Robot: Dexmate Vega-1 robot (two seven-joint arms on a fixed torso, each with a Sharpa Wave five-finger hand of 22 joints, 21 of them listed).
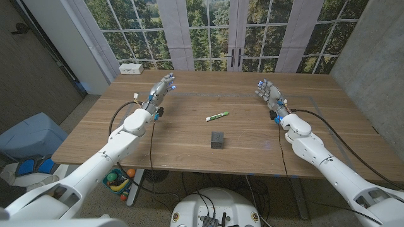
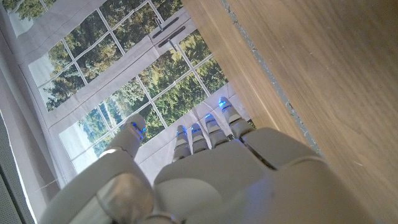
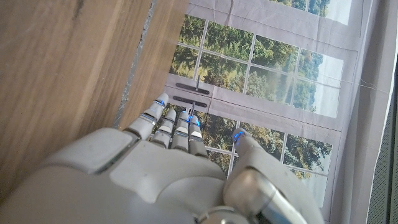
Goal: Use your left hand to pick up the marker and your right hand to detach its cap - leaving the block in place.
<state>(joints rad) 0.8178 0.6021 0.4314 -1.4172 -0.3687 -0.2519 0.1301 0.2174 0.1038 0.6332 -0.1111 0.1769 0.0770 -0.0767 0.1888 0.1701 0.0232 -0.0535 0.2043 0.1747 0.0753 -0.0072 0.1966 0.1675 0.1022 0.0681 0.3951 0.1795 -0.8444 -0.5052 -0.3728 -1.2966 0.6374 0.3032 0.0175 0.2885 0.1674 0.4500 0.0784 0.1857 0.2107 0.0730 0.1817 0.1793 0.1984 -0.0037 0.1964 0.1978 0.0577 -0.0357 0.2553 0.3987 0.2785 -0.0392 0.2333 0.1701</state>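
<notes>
Wooden surface carries one marker and one dark block, the marker lying near centre, just beyond the block and apart from it. Its cap end is green. My left hand stands at the far left, fingers extended and apart, holding nothing. My right hand stands at the far right, likewise unclenched and empty. Both are well apart from the marker.

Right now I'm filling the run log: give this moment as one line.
stage: not started | left hand: open, apart from marker | right hand: open | marker: capped, on table | block: in place
</notes>
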